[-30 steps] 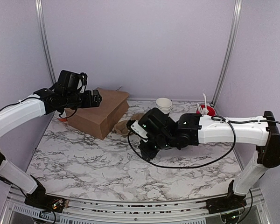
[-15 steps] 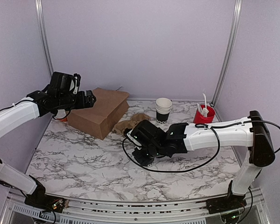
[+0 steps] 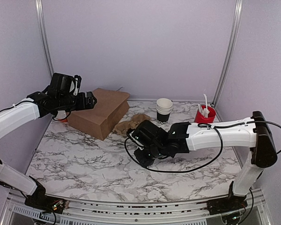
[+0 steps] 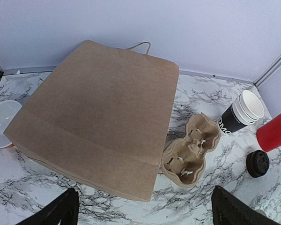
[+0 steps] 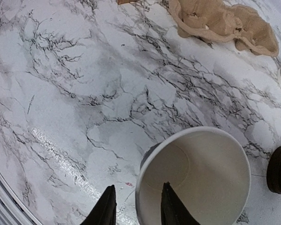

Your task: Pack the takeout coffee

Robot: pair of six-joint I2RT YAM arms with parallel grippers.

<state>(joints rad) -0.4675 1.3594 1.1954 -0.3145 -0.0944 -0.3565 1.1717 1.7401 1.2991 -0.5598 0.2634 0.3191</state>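
- Right arm now lies lower and further left across the bench [image 3: 84,164] than a second ago; the left arm has drawn back a little toward the wall.
- Right end effector [image 5: 138,197] is narrowly parted. One finger is inside and one outside the wall of a lidless cup [image 5: 196,178], and neither seems to pinch it.
- That cup appears to stand mid-bench, in front of the carrier [image 5: 225,21]. It has no lid yet, so no finished coffee is in view.
- Left end effector [image 4: 144,197] is wide and holds nothing, hovering above the bag [image 4: 98,117].
- Risk: the cup is empty and light, so the inner finger could snag the rim on the way out and tip or drag it.
- Risk: the right arm's slack cable [image 3: 187,169] loops just beside the cup and could nudge it.
- Only the right wrist view shows the straddled rim and white inside; the top view hides the cup behind the end effector.
- Both wrist views show a low dark round thing [image 4: 257,163], probably lids, beside the red holder [image 4: 274,131] and cup stack [image 4: 241,112].
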